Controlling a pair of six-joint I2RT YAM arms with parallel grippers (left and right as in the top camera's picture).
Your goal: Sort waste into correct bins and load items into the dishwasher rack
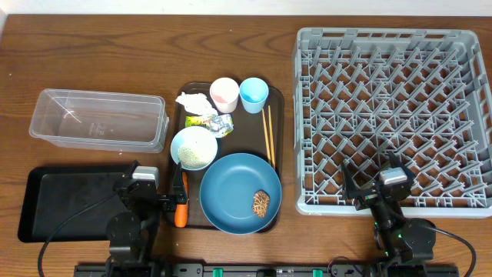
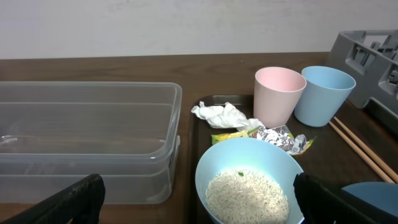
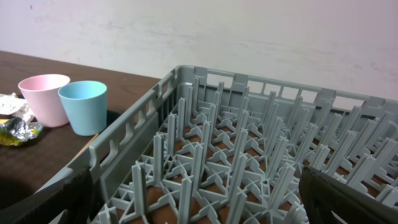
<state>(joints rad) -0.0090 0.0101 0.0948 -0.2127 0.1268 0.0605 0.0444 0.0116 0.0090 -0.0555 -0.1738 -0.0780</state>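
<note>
The clear tub (image 1: 98,119) sits at the far left with the black tray (image 1: 65,204) in front of it, and I can see no waste in either. The left gripper (image 1: 154,183) hovers over the black tray's right end, its fingers spread wide and holding nothing. One finger hangs just beside, perhaps over, the carrot (image 1: 181,214). The carrot lies at the left edge of the brown serving tray (image 1: 246,131), its long axis running from the robot's side towards the far wall. I cannot tell which end is the tip. A careless descent here could shove it off the edge onto the worktop.

The bowl (image 1: 194,148) stands upright with rice in it, and if it tips on the way to a bin the grains will scatter. Behind it the tissue (image 1: 194,101) and wrapper (image 1: 209,122) are light and lie close together, so one pinch may lift both.

The pink cup (image 1: 224,93) and blue cup (image 1: 254,95) stand mouth up, just beside each other. Wide fingers closing on one may topple the other.

The chopsticks (image 1: 268,135) lie flat and side by side, their long axis near to far, almost parallel to the carrot. Being so thin, they may roll or slip from a grip.

The plate (image 1: 231,188) carries the brown lump (image 1: 262,203) near its right rim.

The rack (image 1: 384,35) stands to the right, unloaded. The right gripper (image 1: 374,183) hovers over its near edge, fingers wide and empty. Going lower there, they could snag on the pegs.
</note>
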